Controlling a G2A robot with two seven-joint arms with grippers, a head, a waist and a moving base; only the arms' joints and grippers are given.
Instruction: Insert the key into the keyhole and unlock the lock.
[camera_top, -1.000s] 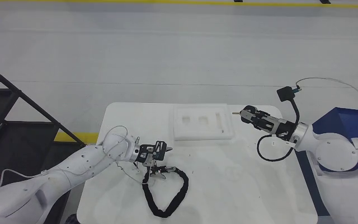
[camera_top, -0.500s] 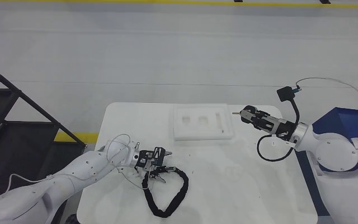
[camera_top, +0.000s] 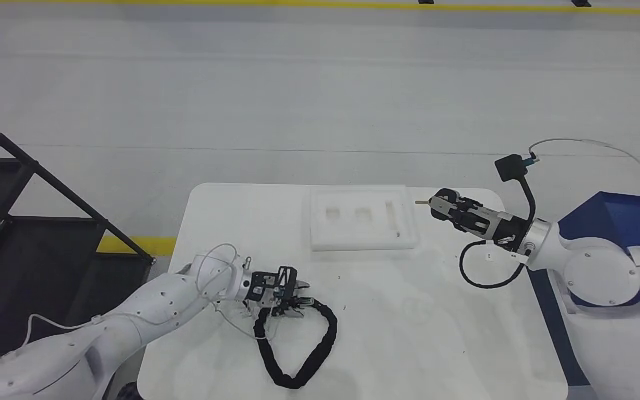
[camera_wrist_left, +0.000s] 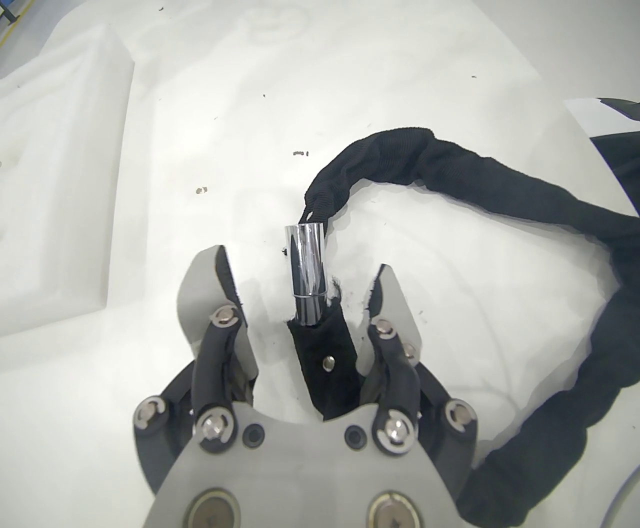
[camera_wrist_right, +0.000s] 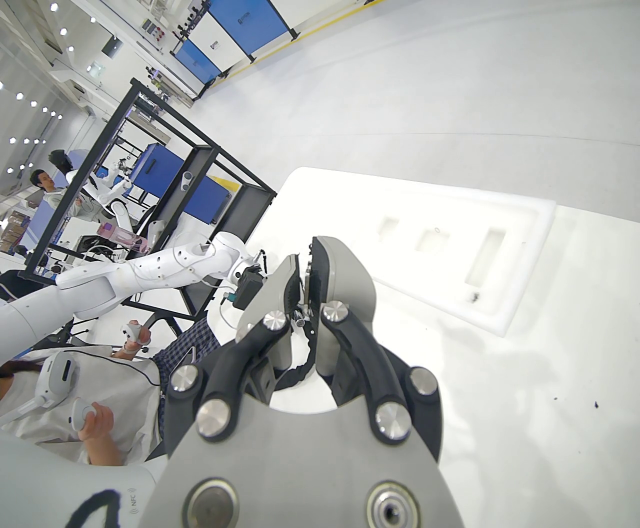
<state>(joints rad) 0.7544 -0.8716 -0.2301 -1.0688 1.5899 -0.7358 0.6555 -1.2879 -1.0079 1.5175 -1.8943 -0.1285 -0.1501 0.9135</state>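
**While the key (camera_top: 417, 200) waits off to the side, the lock (camera_wrist_left: 500, 180) gets bracketed**

Now the left gripper (camera_wrist_left: 300, 260) is spread wide and empty, its fingers (camera_wrist_left: 220, 295) either side of the lock's chrome cylinder (camera_wrist_left: 307, 270), touching nothing. Outward, the black-sleeved chain loops over the table (camera_top: 450, 340), near the foam tray (camera_top: 358, 245). Well apart, the right gripper (camera_top: 437, 202) is pinched tight on the key by the tray's corner. My read: securing the lock is the step in hand. Next comes a clean squeeze on that cylinder, then presenting the keyhole to the key.

Spread pincer (camera_wrist_left: 301, 264) astride chrome lock barrel (camera_wrist_left: 307, 280)
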